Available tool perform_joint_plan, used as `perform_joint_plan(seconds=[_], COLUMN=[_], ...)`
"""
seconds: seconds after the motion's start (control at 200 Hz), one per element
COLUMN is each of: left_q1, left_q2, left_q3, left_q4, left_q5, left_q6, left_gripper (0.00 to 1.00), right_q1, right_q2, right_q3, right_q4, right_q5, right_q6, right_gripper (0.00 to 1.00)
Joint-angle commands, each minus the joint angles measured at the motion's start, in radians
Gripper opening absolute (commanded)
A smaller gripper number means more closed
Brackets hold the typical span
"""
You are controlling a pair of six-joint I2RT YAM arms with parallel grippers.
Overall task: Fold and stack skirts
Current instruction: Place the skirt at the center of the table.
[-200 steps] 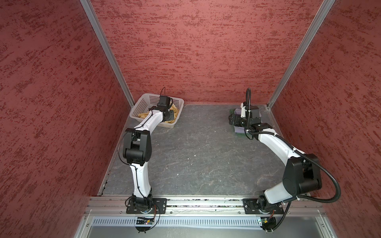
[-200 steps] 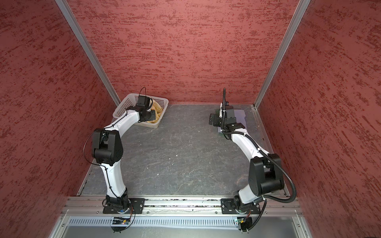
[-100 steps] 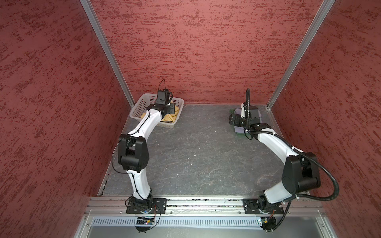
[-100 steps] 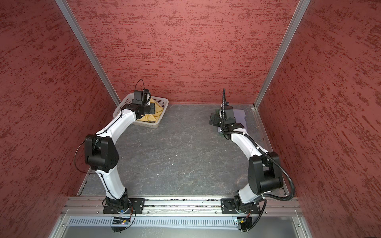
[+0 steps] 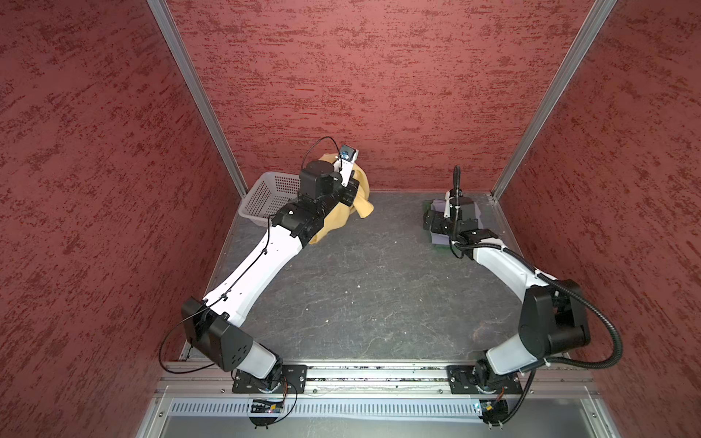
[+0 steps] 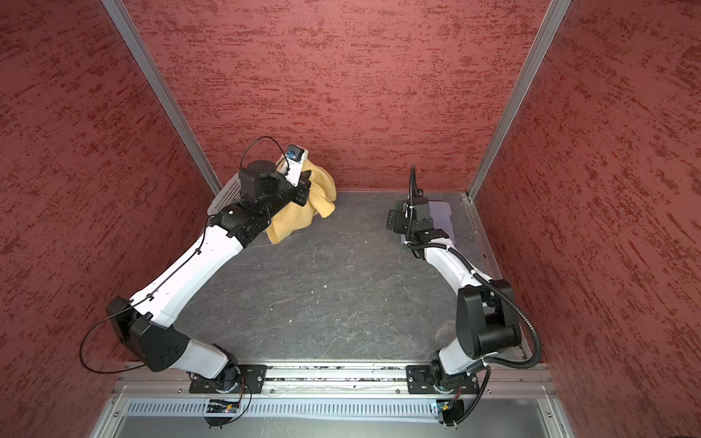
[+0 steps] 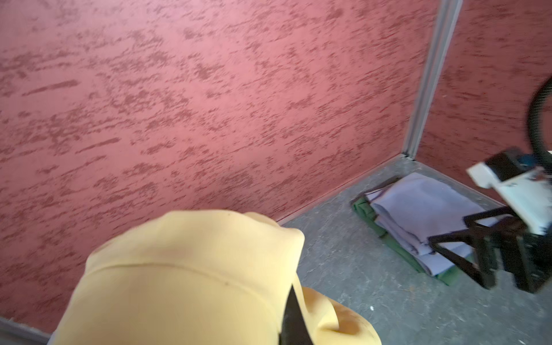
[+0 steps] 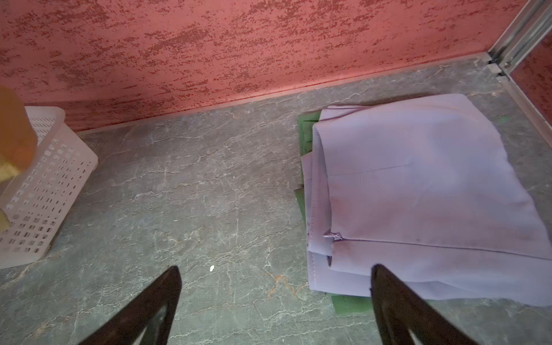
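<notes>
The left tool [image 5: 349,191] is clenched on the mustard skirt [image 5: 333,223], a soft matte cloth bunched into rounded folds. It drapes over and below the tool, and a stitched band runs across the cloth in the left wrist view. Its lowest fold hangs under the tool's wrist. I cannot tell whether that fold touches the worktop [image 5: 360,284], a grey, stone-like slab with pale veins.

The right tool [image 8: 276,268] is released, with its two dark tapered fingers spread wide. Beyond one finger lies the lavender skirt [image 8: 418,185], smooth and folded into a rough square with a seam and a zip line across it. It rests on the dark green skirt [image 8: 349,304], whose edges show at the sides of the stack. That finger does not touch the lavender cloth.

The basket [image 5: 265,193] is white plastic with a rounded rim and walls pierced by rows of small square holes. It stands behind the left tool's arm, which covers part of its inside. The mustard cloth hangs just beside its wall.
</notes>
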Motion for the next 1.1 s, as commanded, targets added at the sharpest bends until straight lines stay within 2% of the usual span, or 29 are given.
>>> perform_joint_plan(seconds=[0.0, 0.175, 0.301, 0.431, 0.526, 0.772, 0.802, 0.847, 0.907, 0.952, 0.992, 1.092], left_q1=[-0.048, -0.139, -0.168, -0.165, -0.157, -0.069, -0.061, -0.053, -0.047, -0.047, -0.047, -0.047], left_q2=[-0.03, -0.019, 0.038, 0.129, 0.2, 0.338, 0.348, 0.354, 0.357, 0.35, 0.337, 0.289], left_q3=[-0.046, -0.145, -0.214, -0.262, -0.267, -0.25, -0.251, -0.251, -0.253, -0.258, -0.265, -0.298], left_q4=[0.054, 0.071, 0.096, 0.118, 0.107, 0.051, 0.051, 0.049, 0.048, 0.052, 0.059, 0.082], left_q5=[0.087, 0.152, 0.158, 0.134, 0.065, 0.033, 0.044, 0.056, 0.07, 0.076, 0.081, 0.086], left_q6=[0.041, 0.001, -0.083, -0.158, -0.187, -0.304, -0.31, -0.32, -0.33, -0.332, -0.334, -0.336], left_gripper=[0.0, 0.0, 0.0, 0.0, 0.0, 0.0, 0.05, 0.22, 0.51, 0.68, 0.77, 0.9], right_q1=[-0.003, -0.054, -0.055, -0.054, -0.053, -0.031, -0.025, -0.017, 0.0, 0.016, 0.031, 0.073], right_q2=[-0.045, -0.068, -0.092, -0.096, -0.096, -0.097, -0.097, -0.097, -0.096, -0.096, -0.096, -0.096], right_q3=[-0.019, -0.033, -0.054, -0.053, -0.058, -0.095, -0.099, -0.105, -0.112, -0.116, -0.117, -0.115], right_q4=[0.044, 0.019, 0.016, -0.016, -0.03, -0.024, -0.021, -0.014, -0.005, 0.0, -0.002, -0.009], right_q5=[0.073, -0.043, -0.044, -0.058, -0.091, -0.108, -0.109, -0.116, -0.115, -0.112, -0.102, -0.074], right_q6=[0.009, 0.075, 0.06, 0.035, 0.03, 0.007, 0.003, -0.008, -0.028, -0.051, -0.072, -0.125], right_gripper=[0.99, 0.99, 0.99, 0.98, 0.96, 0.91, 0.9, 0.88, 0.85, 0.83, 0.81, 0.79])
